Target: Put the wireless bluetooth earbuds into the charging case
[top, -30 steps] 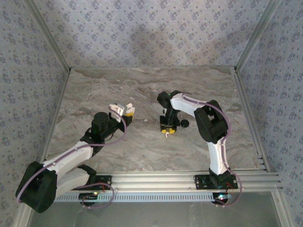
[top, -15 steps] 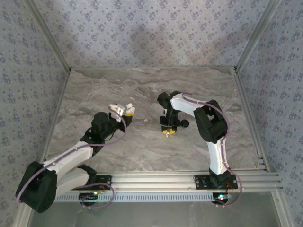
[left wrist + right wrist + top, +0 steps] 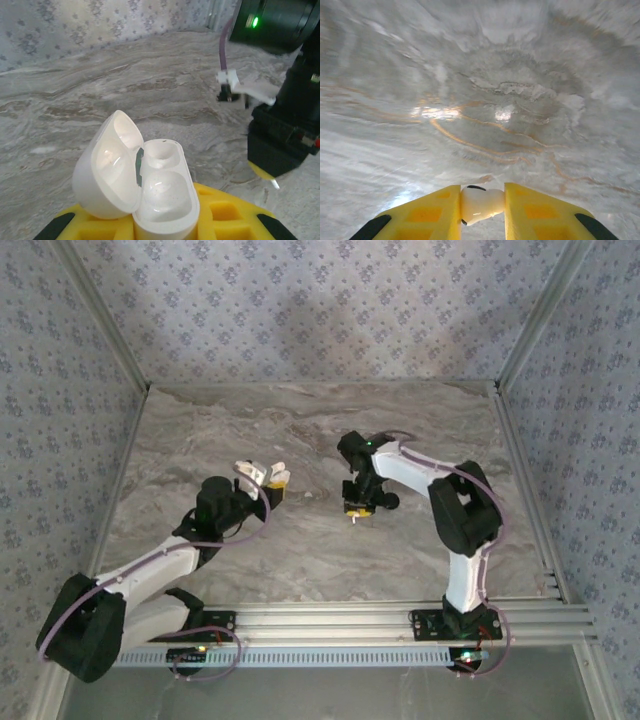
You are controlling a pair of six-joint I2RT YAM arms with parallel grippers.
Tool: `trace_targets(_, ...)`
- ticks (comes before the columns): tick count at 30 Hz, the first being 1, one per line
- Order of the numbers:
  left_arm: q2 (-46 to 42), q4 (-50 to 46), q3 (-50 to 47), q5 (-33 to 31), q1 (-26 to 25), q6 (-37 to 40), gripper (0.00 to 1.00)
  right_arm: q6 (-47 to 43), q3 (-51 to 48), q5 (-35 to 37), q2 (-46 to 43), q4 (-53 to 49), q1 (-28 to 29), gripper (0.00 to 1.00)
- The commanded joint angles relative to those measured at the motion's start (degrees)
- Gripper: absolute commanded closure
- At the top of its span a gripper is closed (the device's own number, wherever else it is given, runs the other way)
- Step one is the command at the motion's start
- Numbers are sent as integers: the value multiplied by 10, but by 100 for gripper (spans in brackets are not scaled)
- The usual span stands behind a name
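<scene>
**Right arm shifts toward the right edge with an earbud pinched; left holds the case open**

The marble table (image 3: 300, 550) looks the same as a second ago. The right arm (image 3: 465, 515) has changed most: its elbow has swung toward the right edge of the overhead view, and its wrist has moved slightly up and to the right. It rises from the lower right, bends at the elbow and reaches left to mid-frame, fingers pointing down. The left arm (image 3: 150, 570) has crept a little to the right and stretches from the lower left toward the centre.

The left gripper (image 3: 264, 477) is clamped on the charging case (image 3: 162, 200). The case sits left of centre in the overhead view, and the arm's own camera shows it upright with the lid hinged open to the left and both wells showing.

The right gripper (image 3: 357, 508) sits just right of centre. From above, its load is only a pale speck. Its wrist camera shows the yellow fingers closed on a white earbud (image 3: 480, 205), held above the tabletop.
</scene>
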Motion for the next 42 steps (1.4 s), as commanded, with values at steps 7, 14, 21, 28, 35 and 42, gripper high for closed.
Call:
trace_targets(7, 43, 133, 0, 136, -36, 24, 88, -23, -23, 89, -170, 105, 1, 74)
trace_targets(14, 70, 166, 18, 159, -64, 75, 88, -61, -67, 110, -279, 204, 16, 74)
trace_targets(21, 97, 185, 38, 144, -87, 113, 88, -95, -128, 122, -359, 285, 56, 74)
trace_targets(28, 112, 188, 60, 125, -108, 164, 88, -110, -167, 124, -404, 313, 90, 74)
trace_targets(35, 112, 194, 60, 108, -109, 159, 88, -109, -181, 124, -415, 327, 111, 74)
trace_targets(42, 109, 201, 57, 105, -109, 143, 88, -105, -183, 128, -404, 345, 118, 74)
